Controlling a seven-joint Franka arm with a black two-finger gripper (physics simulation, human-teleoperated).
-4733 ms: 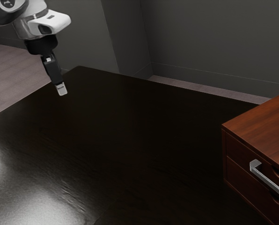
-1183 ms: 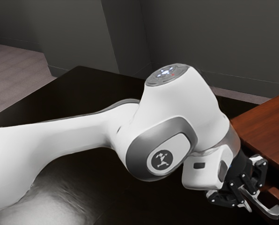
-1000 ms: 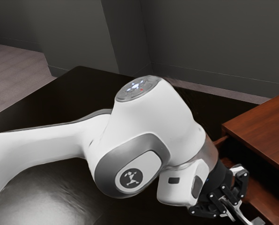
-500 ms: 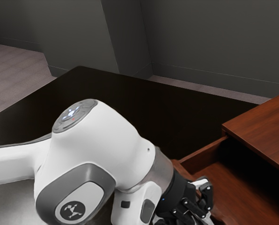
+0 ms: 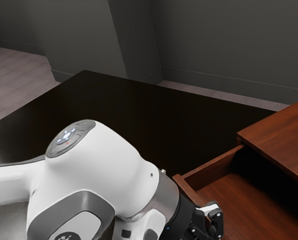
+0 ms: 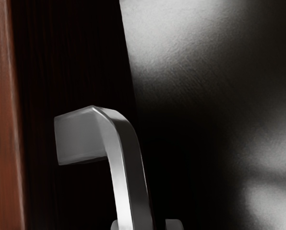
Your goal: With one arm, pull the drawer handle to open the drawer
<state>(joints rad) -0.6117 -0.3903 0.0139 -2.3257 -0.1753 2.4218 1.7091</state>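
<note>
a dark, glossy wooden table [image 5: 139, 115] stretches across the middle of the exterior view, with a pale sheen on it toward that view's lower left. behind it stand grey walls [image 5: 229, 35] with a baseboard [image 5: 229, 79] and a jutting wall corner [image 5: 131, 40]. a mauve floor [image 5: 14, 75] lies at the exterior view's left.

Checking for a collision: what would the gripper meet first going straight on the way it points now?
Most likely the drawer handle: in the wrist view it stands right ahead of the hand. Depth is unclear, so the gripper, at the open drawer's front, may be touching it.
</note>
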